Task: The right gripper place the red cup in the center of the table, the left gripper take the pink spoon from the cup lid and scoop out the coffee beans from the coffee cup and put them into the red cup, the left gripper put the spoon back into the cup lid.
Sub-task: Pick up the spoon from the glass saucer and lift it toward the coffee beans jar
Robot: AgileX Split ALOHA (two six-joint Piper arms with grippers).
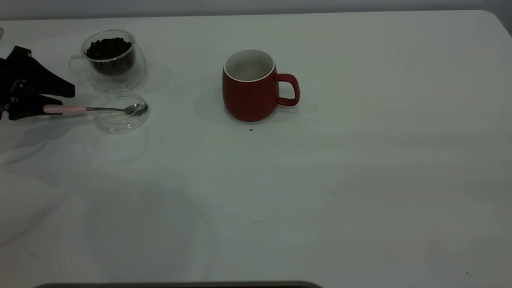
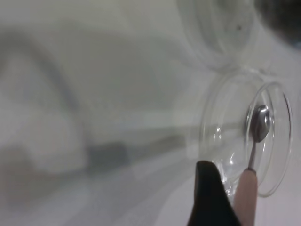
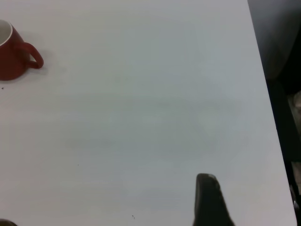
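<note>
The red cup (image 1: 250,94) stands upright near the middle of the table (image 1: 340,180), handle to the right; it also shows far off as the red cup (image 3: 14,54). At the far left the coffee cup (image 1: 114,60) holds coffee beans (image 1: 108,48). In front of it lies the cup lid (image 1: 120,118), with the pink spoon (image 1: 94,109) resting bowl-down in it. My left gripper (image 1: 66,102) is open, its fingers both behind the pink handle. One finger (image 2: 207,188) sits right beside the pink spoon (image 2: 247,193). My right gripper is off the exterior view; one finger (image 3: 209,197) hangs over bare table.
A small dark speck (image 1: 251,129) lies just in front of the red cup. The table's right edge (image 3: 268,94) runs close to my right gripper, with dark floor beyond it.
</note>
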